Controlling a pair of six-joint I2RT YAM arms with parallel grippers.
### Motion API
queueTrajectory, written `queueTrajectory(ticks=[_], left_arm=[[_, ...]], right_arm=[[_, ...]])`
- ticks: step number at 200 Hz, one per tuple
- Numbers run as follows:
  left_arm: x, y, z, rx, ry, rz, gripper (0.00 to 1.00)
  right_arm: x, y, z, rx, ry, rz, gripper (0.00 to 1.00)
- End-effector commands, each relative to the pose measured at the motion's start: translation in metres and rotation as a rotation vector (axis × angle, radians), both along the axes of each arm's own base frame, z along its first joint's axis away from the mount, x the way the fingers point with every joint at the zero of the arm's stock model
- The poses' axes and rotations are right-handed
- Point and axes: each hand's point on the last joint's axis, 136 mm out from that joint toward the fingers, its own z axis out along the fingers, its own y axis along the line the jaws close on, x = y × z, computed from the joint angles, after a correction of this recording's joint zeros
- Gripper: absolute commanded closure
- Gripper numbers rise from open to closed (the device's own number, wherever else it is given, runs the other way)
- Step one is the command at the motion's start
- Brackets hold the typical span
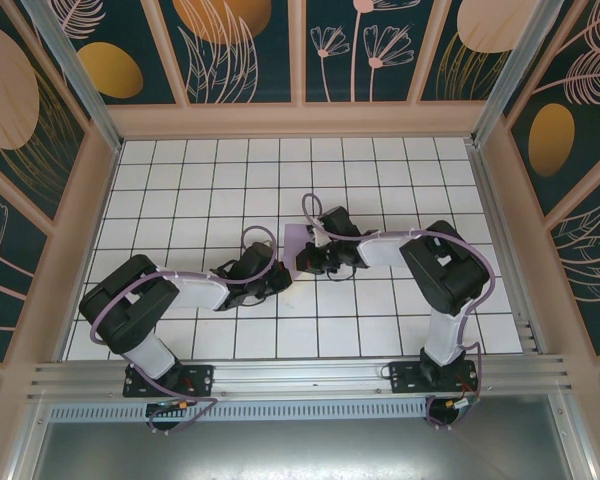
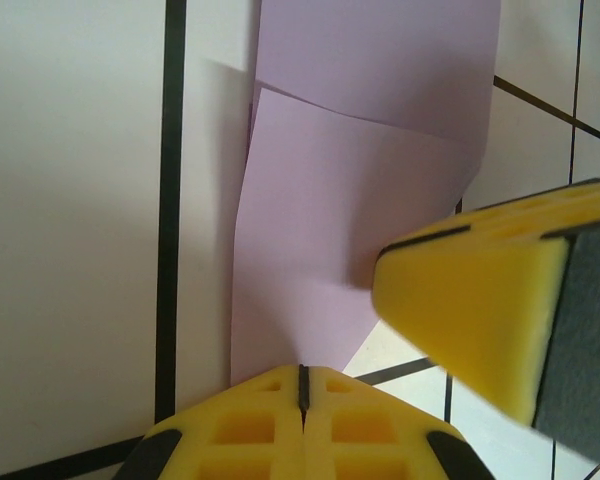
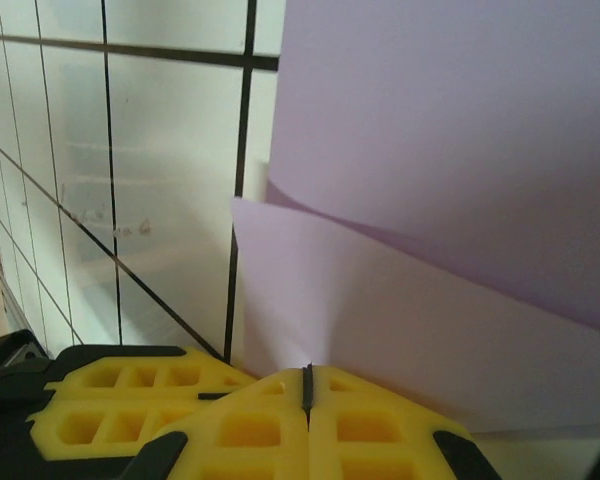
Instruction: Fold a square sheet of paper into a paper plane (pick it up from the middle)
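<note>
The lavender sheet of paper (image 1: 292, 240) lies mid-table between the two arms, partly folded, with one layer lifted over another (image 2: 350, 230). My left gripper (image 1: 278, 277) comes in from the left. Its yellow fingers are shut (image 2: 302, 385), and the paper's near edge runs right into their tips. My right gripper (image 1: 306, 262) meets the sheet from the right, its jaws closed (image 3: 307, 385) on the lower flap's edge (image 3: 400, 310). The paper bends up from the pinch. The two grippers sit almost touching. One right finger (image 2: 480, 310) crosses the left wrist view.
White tiled floor with black grid lines (image 1: 280, 180) spreads all around the paper. Patterned walls enclose the back and sides, and an aluminium rail (image 1: 300, 375) runs along the near edge. The left gripper's fingers (image 3: 110, 405) show at the bottom left of the right wrist view.
</note>
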Motion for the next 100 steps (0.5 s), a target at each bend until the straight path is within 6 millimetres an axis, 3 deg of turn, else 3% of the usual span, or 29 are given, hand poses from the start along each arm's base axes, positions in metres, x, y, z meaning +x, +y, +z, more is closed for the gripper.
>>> queueTrajectory(ticks=[1, 46, 73, 81, 100], left_arm=[[-0.02, 0.016, -0.03, 0.085, 0.095, -0.011, 1.0], [-0.026, 0.022, -0.038, 0.106, 0.132, -0.004, 1.0], [-0.031, 0.026, -0.042, 0.11, 0.146, 0.0, 1.0], [-0.032, 0.026, -0.042, 0.109, 0.146, 0.0, 1.0], [-0.031, 0.026, -0.039, 0.104, 0.136, -0.003, 1.0]], right_arm=[[0.0, 0.004, -0.002, -0.017, 0.004, -0.001, 1.0], [0.015, -0.011, -0.019, -0.075, 0.022, -0.059, 1.0], [0.038, -0.043, -0.024, -0.095, 0.024, -0.149, 1.0], [0.052, -0.063, -0.026, -0.104, 0.027, -0.208, 1.0], [0.069, -0.084, -0.019, -0.111, 0.015, -0.269, 1.0]])
